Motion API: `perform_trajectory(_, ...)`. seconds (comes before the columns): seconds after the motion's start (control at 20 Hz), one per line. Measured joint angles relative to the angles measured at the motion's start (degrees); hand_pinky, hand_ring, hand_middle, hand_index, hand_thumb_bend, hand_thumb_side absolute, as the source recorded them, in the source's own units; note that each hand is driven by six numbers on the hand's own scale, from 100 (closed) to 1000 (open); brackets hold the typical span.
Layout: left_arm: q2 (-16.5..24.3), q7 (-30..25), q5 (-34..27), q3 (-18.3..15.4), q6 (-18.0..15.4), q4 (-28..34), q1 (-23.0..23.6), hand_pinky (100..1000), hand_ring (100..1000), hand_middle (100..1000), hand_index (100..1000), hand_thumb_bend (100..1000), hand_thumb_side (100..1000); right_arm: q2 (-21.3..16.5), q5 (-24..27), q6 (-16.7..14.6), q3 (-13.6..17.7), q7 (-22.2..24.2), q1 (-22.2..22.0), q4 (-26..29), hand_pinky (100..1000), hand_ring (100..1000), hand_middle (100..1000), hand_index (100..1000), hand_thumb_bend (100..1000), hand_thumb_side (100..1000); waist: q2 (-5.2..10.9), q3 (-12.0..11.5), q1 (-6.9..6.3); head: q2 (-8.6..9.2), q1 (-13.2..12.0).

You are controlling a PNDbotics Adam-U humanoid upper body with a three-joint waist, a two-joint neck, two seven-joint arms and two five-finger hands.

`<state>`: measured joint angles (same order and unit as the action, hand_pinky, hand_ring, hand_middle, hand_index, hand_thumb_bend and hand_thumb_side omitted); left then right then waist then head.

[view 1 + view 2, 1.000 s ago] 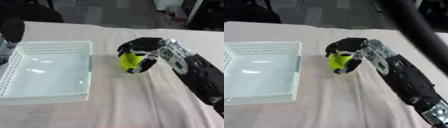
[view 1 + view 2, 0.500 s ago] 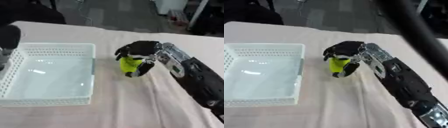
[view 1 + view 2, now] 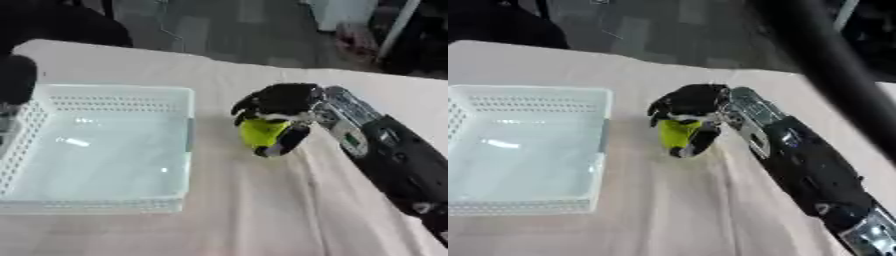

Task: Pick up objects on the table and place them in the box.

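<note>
Both views are soft and blurred throughout. Even light brightens the bench [image 3: 262,210]; white glare streaks the box [image 3: 96,150] floor; the top background is dim.

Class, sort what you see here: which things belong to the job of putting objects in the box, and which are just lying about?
Belongs to the job:
- yellow-green object
- right hand, fingers curled round that object
- white box, nothing inside

Just lying about:
- cloth-covered table
- dark shape at the left edge

Dark grey floor [image 3: 219,30] beyond — pale cloth-covered table [image 3: 262,210].
</note>
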<state>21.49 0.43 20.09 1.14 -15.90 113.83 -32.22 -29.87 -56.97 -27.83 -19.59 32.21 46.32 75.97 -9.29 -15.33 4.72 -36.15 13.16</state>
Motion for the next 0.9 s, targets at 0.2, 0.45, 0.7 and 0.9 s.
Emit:
perform_trajectory(0.2, 0.00, -0.09, 0.00, 0.00, -0.09, 0.00, -0.05, 761, 680, 853, 810, 278, 775, -0.01, 0.78, 1.69, 1.47, -2.54, -0.25, -1.69, 735, 880, 907, 888, 373, 502, -0.39, -0.31, 0.13, 0.37, 0.54)
perform_trajectory(0.45, 0.00, -0.18, 0.00, 0.01, -0.16, 0.00, -0.06, 761, 679, 854, 811, 275, 777, -0.52, 1.08, 3.50, 2.72, -4.80, -0.49, -3.49, 767, 881, 904, 887, 385, 532, -0.88, -0.64, 0.57, 1.29, 1.43)
perform_trajectory(0.7, 0.01, -0.29, 0.00, 0.01, -0.23, 0.00, -0.10, 760, 679, 854, 811, 273, 779, -0.54, 1.07, 4.13, 3.41, -5.55, -0.49, -4.17, 767, 881, 903, 888, 376, 527, -1.16, -1.07, 0.86, 2.13, 1.93)
perform_trajectory(0.9, 0.02, -0.41, 0.00, 0.02, -0.31, 0.00, -0.36, 760, 678, 855, 811, 270, 781, -1.01, 1.07, 3.85, 3.80, -5.68, -0.50, -4.48, 740, 880, 907, 891, 353, 499, -1.69, -1.43, 1.29, 2.24, 2.03)
